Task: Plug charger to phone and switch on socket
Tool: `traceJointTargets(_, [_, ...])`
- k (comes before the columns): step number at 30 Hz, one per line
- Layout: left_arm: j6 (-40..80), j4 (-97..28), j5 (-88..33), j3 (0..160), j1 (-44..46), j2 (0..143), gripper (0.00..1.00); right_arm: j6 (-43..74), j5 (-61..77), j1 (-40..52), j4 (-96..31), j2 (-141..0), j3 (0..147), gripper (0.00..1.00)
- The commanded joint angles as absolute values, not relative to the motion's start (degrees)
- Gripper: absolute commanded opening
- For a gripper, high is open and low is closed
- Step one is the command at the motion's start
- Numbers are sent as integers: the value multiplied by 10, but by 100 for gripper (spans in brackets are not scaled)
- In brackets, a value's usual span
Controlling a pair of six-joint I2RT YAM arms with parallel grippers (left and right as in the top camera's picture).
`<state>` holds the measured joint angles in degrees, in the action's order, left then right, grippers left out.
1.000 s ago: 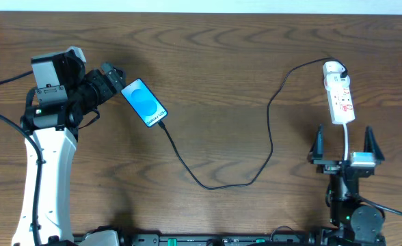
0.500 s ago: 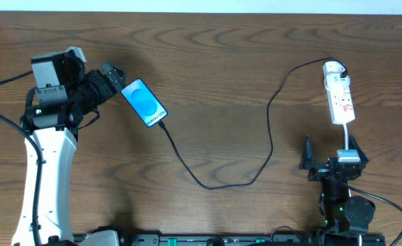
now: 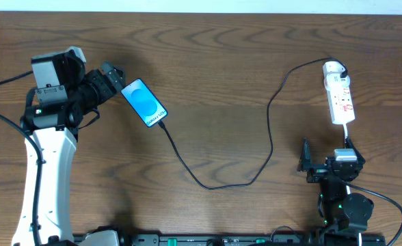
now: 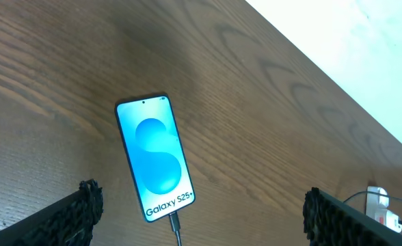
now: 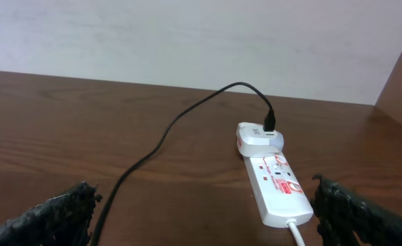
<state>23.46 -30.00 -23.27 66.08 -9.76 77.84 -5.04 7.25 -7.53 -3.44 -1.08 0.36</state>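
My right gripper [image 3: 327, 162] has come down and turned near the narrow white power strip [image 3: 340, 97], fingers spread, empty. My left gripper [image 3: 113, 76], also spread, sits beside the slim blue-screened phone [image 3: 145, 102]. The thin black charger cable [image 3: 269, 137] is already in its port. Task looks near done.

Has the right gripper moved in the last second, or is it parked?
Yes. In the overhead view the right gripper has come down near the power strip, twisting as it went. The strip has stayed put.
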Motion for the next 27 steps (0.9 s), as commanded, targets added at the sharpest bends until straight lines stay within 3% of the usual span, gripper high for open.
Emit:
traceJointTargets(1, [225,-300,-234,661,-99,779,95,-48,76,-73,-37,-12,3,99])
traceJointTargets(17, [225,-317,-233,661,-99,779,95,-48,76,-73,-37,-12,3,99])
traceJointTargets(24, [224,-325,-175,654,-99,761,95,-48,76,-73,-37,-12,3,99])
traceJointTargets(27, [170,-316,-145,632,-98,735,95,-48,76,-73,-37,-12,3,99])
